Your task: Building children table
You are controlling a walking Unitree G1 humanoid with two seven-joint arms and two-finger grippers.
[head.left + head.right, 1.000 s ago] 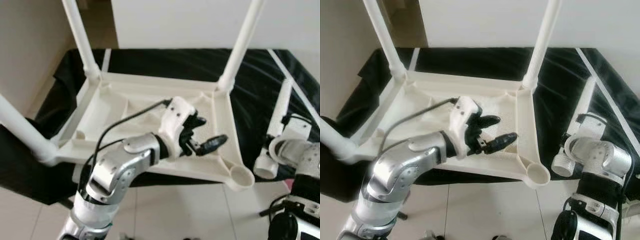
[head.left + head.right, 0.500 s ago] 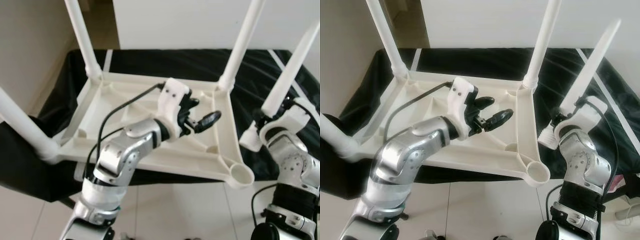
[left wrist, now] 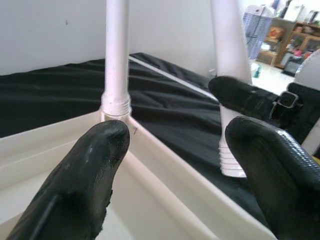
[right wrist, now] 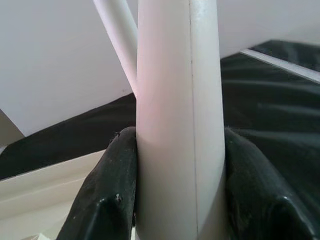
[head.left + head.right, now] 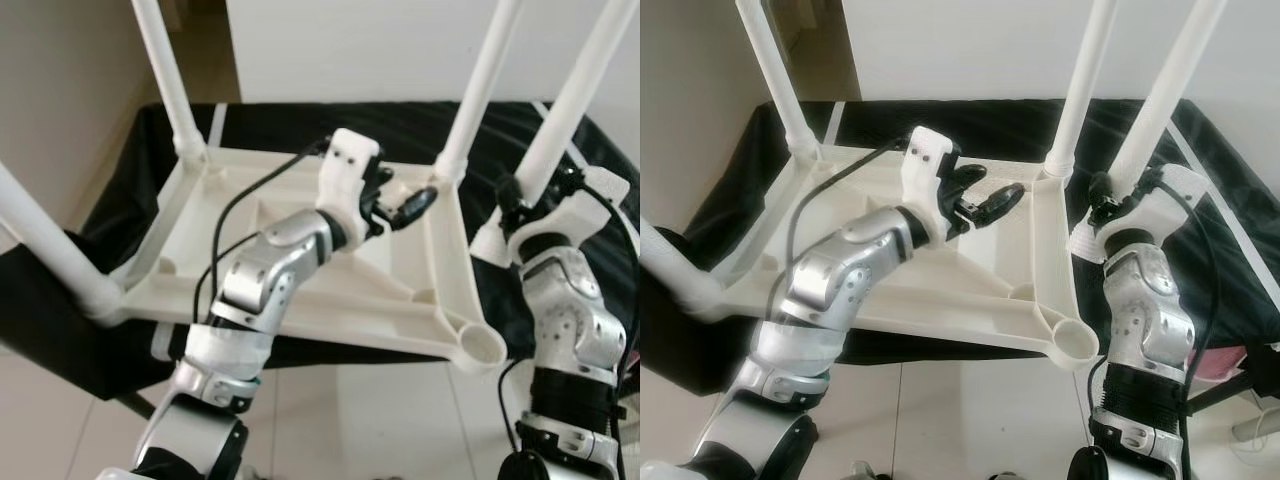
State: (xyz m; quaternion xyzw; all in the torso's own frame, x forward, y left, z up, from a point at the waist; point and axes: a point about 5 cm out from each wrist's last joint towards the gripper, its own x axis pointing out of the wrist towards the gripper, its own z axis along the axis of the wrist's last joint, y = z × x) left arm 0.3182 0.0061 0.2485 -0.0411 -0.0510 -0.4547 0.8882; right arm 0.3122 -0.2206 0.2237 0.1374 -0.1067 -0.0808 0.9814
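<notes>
- Three legs already stand in the upturned white table top [image 5: 300, 290], which lies on a black cloth [image 5: 400, 125]: one far left, one far right, one near left. Eye views, item one.
- Empty socket [image 5: 483, 348] at the near right corner; the fourth leg [image 5: 560, 115] belongs there by my judgement.
- My right gripper [image 5: 1115, 200], to the right of the table top, clamps that loose leg near its lower end, the leg upright and leaning slightly.
- My left gripper [image 5: 400, 205] hovers over the far right part of the tray, fingers spread, holding nothing.
- Left wrist view: my two black fingertips [image 3: 100, 155] stand apart; beyond them the seated far right leg [image 3: 117, 55] and the threaded end of the held leg above the cloth, outside the rim.
- Right wrist view: my fingers [image 4: 117, 190] press both sides of the white leg.
- Step in hand, as I judge it: carrying the last leg to its socket. The next move calls for bringing the threaded end nearer and over the open socket, upright, then seating it.
</notes>
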